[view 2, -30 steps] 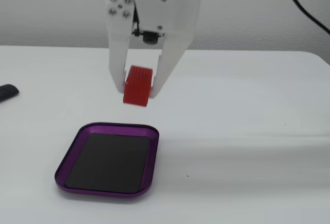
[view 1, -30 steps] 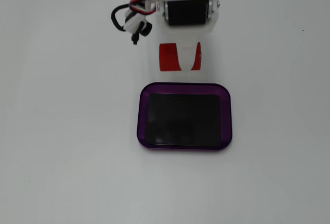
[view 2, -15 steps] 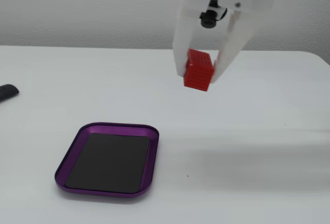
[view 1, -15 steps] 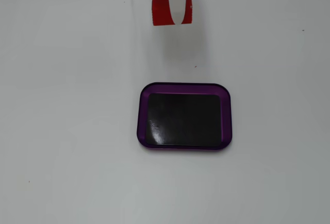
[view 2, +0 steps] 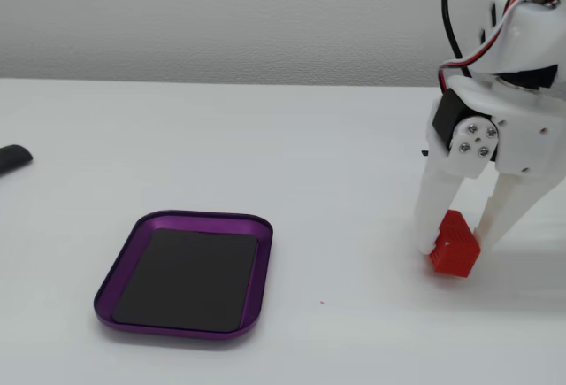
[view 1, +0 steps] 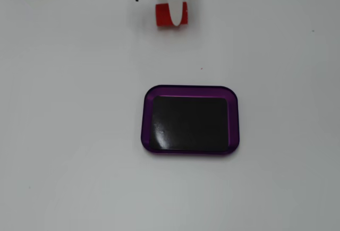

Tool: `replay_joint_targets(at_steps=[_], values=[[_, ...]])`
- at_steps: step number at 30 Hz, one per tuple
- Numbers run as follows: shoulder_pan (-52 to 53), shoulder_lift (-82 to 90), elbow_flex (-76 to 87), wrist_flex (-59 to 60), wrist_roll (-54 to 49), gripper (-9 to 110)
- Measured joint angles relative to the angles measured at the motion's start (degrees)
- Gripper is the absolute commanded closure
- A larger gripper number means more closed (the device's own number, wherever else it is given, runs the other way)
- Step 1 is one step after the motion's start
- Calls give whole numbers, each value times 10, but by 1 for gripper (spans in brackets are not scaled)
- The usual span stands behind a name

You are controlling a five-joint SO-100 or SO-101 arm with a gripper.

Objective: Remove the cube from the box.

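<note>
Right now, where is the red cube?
The red cube sits on the white table, outside the purple box, between the jaws of the gripper, at the right in this fixed view.

top-down fixed view: looks straight down on desk (view 1: 64, 135), box (view 1: 189, 91) centred, tool (view 1: 172, 18) at upper edge | low fixed view: side-on, close, faces wall, tool (view 2: 458, 245) at right, box (view 2: 190, 329) lower left | shared: box, tool, cube (view 1: 160, 14), desk between
</note>
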Motion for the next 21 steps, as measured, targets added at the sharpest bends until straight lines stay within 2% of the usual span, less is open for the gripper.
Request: replay_joint_targets(at_steps=[7,14,21], values=[[-4,30,60,-49,0,100],[-4,33,61,-51,0,83],[-1,33,45,-43,0,81]])
